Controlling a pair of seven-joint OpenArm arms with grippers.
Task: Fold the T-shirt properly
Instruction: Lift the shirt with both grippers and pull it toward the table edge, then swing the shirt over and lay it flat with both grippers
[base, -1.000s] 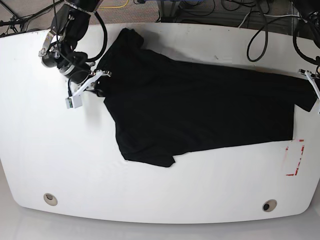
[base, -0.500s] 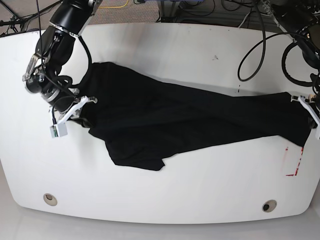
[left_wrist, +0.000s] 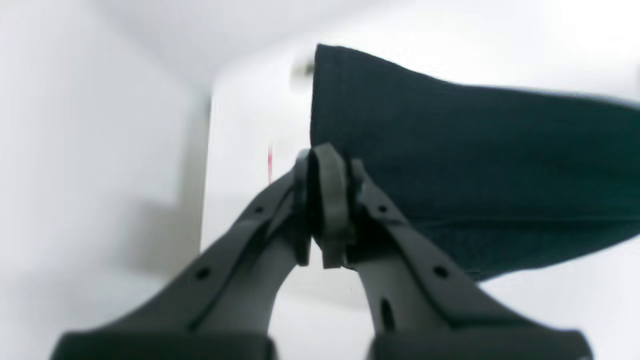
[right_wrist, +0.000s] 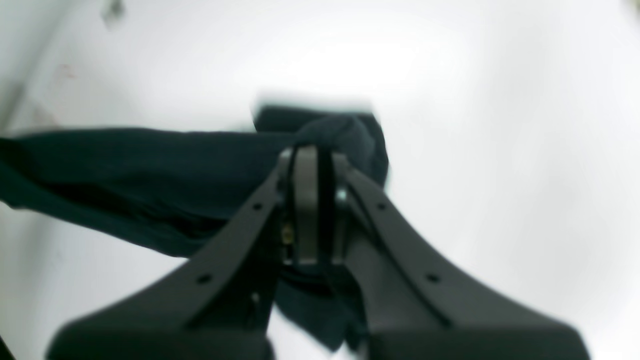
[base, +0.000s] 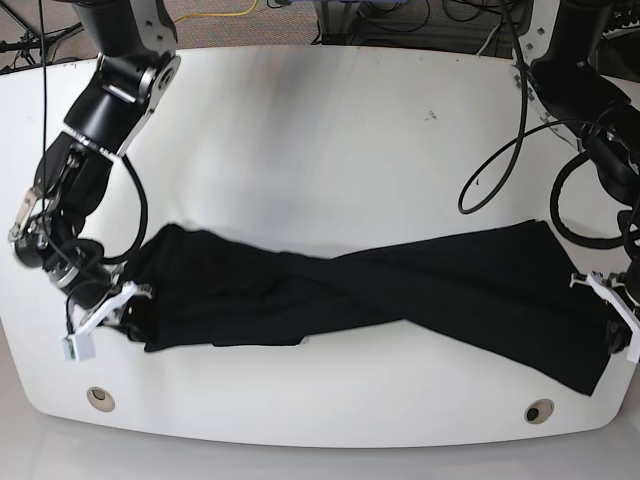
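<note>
Base view shows the T-shirt (base: 380, 290) stretched into a long, twisted band across the near half of the white table (base: 320, 120), running from about nine o'clock to four o'clock. Its soft black cloth crosses over itself near the middle, forming a shallow X of folds, with the wider, flatter part toward the four o'clock end.

At the nine o'clock end the right gripper (base: 135, 297) is clamped on a bunched corner of the cloth. Its arm reaches down from the eleven o'clock corner of the table, bent at the elbow, with the wrist low near the table edge and cables looping beside it. At the four o'clock end the left gripper (base: 612, 318) pinches the other end of the cloth just at the table's edge; its arm descends from the one o'clock corner, trailing black cables.

The right wrist view, though blurred, shows dark matte fingers (right_wrist: 305, 210) pressed together with a rounded wad of fabric gathered at their tips, the cloth trailing off toward nine o'clock. The left wrist view shows the dark fingers (left_wrist: 327, 210) closed on a straight hem corner, and flat, finely ribbed fabric spreading toward three o'clock.
</note>
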